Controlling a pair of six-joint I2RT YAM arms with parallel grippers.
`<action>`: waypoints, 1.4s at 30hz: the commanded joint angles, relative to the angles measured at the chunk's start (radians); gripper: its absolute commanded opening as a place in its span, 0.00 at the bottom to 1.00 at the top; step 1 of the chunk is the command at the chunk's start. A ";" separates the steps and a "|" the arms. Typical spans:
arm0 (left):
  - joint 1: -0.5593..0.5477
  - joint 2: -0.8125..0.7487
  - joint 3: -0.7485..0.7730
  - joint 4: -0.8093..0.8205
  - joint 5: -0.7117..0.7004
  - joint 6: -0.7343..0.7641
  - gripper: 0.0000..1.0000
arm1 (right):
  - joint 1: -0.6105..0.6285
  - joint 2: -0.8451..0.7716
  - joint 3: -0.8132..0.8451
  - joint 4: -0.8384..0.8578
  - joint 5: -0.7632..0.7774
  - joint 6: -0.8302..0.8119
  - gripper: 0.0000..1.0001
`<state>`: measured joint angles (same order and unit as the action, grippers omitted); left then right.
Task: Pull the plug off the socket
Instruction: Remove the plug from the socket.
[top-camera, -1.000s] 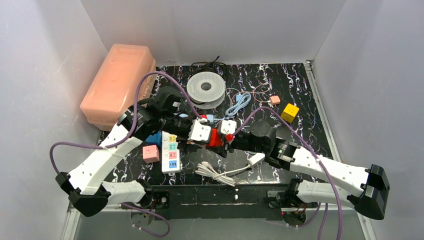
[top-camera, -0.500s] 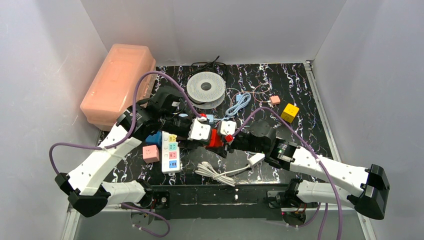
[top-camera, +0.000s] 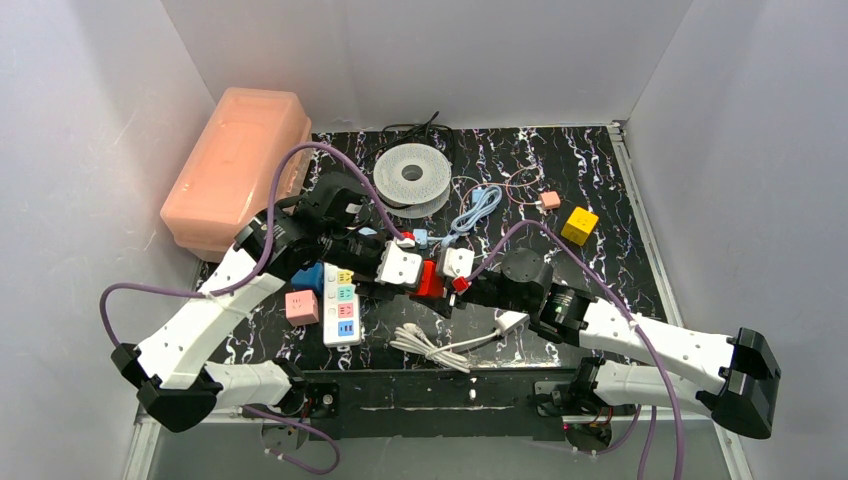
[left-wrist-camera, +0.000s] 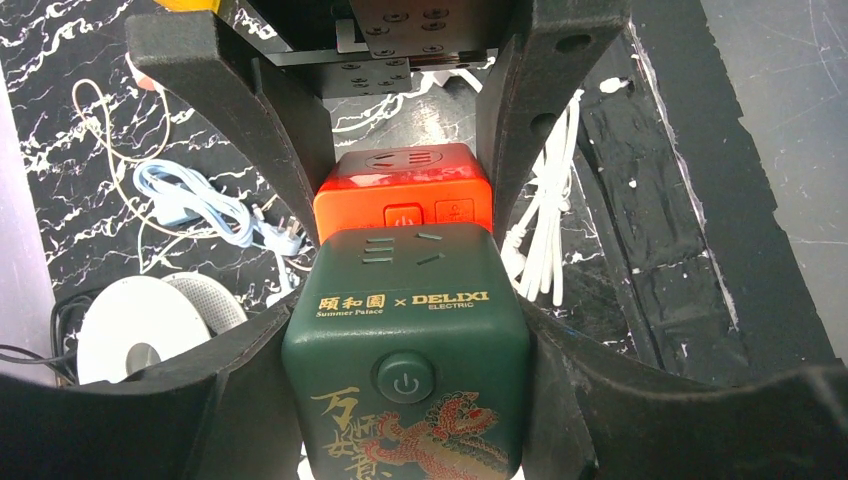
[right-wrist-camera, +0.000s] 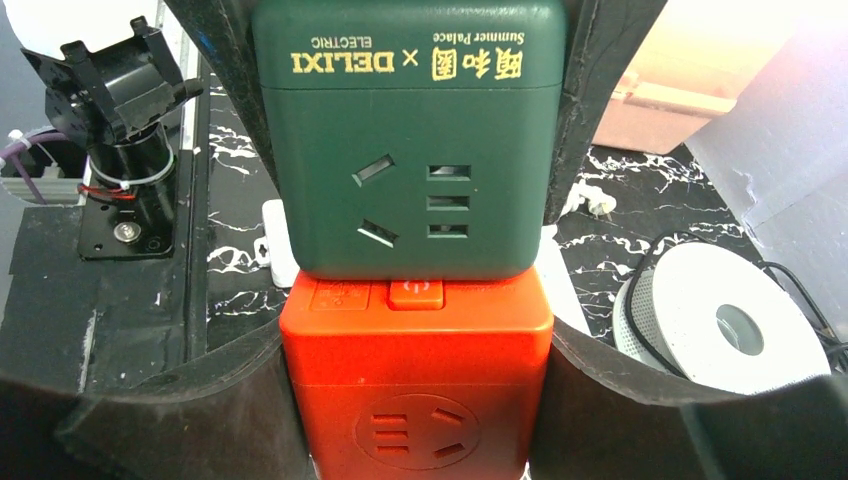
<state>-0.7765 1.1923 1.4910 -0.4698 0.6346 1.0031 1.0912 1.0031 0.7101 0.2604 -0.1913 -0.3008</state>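
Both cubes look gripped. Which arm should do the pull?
Right, probably. The right gripper clamps the red cube, and the left gripper clamps the green cube as anchor. Beside the left wrist sit the power strip and blue cube; the right's retreat path looks less crowded.

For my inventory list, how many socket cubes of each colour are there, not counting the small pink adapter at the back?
green cube: 1
red cube: 1
yellow cube: 1
pink cube: 1
blue cube: 1
Total: 5
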 joint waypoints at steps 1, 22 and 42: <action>-0.005 -0.018 0.047 -0.100 0.034 0.043 0.00 | -0.007 -0.020 -0.036 0.047 0.053 -0.019 0.01; -0.004 -0.031 0.099 -0.107 0.031 0.077 0.00 | -0.006 0.043 -0.093 -0.005 0.046 0.054 0.01; -0.004 -0.057 0.129 -0.085 0.038 0.092 0.00 | -0.007 0.043 -0.223 -0.049 0.062 0.179 0.01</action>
<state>-0.7841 1.2076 1.5215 -0.5510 0.5999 1.0412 1.1030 1.0443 0.6113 0.4534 -0.1944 -0.2173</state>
